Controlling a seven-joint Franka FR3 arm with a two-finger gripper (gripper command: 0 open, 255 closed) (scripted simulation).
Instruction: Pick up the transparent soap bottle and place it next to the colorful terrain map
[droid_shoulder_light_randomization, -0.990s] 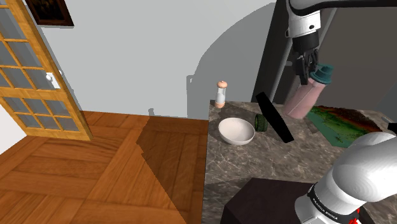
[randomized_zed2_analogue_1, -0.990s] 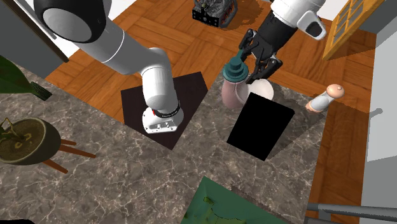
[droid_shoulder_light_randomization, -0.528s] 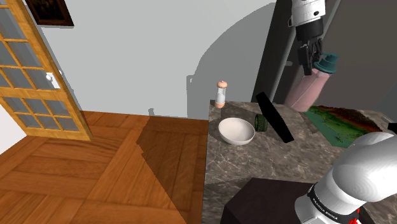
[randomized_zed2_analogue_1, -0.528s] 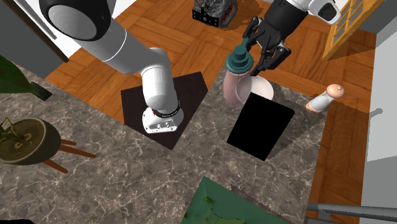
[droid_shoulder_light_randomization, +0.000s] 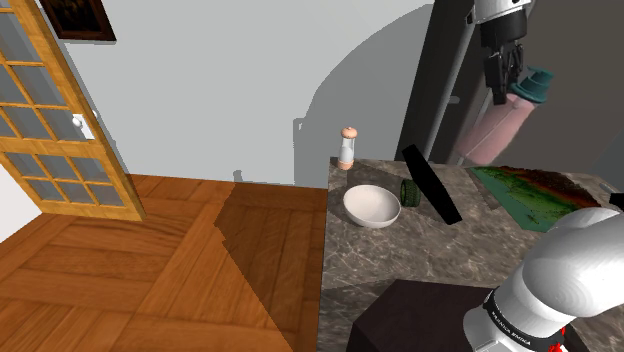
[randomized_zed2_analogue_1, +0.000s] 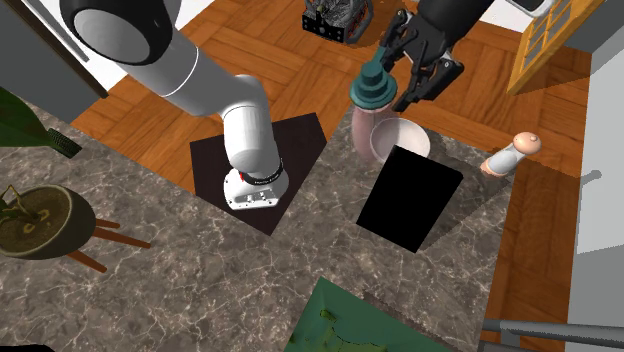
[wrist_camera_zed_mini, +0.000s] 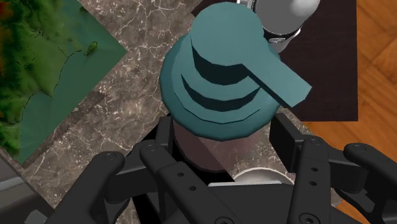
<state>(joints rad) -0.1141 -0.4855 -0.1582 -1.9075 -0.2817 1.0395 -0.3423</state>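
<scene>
Pink, one soap bottle (droid_shoulder_light_randomization: 495, 130) hangs clasped in the tool (droid_shoulder_light_randomization: 508, 88) over a counter (droid_shoulder_light_randomization: 400, 250) bearing one terrain map (droid_shoulder_light_randomization: 535, 195), one bowl (droid_shoulder_light_randomization: 372, 205).

Soap bottle (droid_shoulder_light_randomization: 495, 130): one is counted.
Terrain map (droid_shoulder_light_randomization: 535, 195): one is seen.
White bowl (droid_shoulder_light_randomization: 371, 205): one is counted.
Grinder (droid_shoulder_light_randomization: 347, 147): one is counted.
Black panel (droid_shoulder_light_randomization: 431, 183): one is counted.
Small dark cylinder (droid_shoulder_light_randomization: 409, 192): one is seen.
Plant pot (randomized_zed2_analogue_1: 40, 222): one is seen.
Glazed door (droid_shoulder_light_randomization: 60, 110): one is seen.
Framed picture (droid_shoulder_light_randomization: 78, 18): one is seen.
Robot arm (randomized_zed2_analogue_1: 200, 85): one is counted.
</scene>
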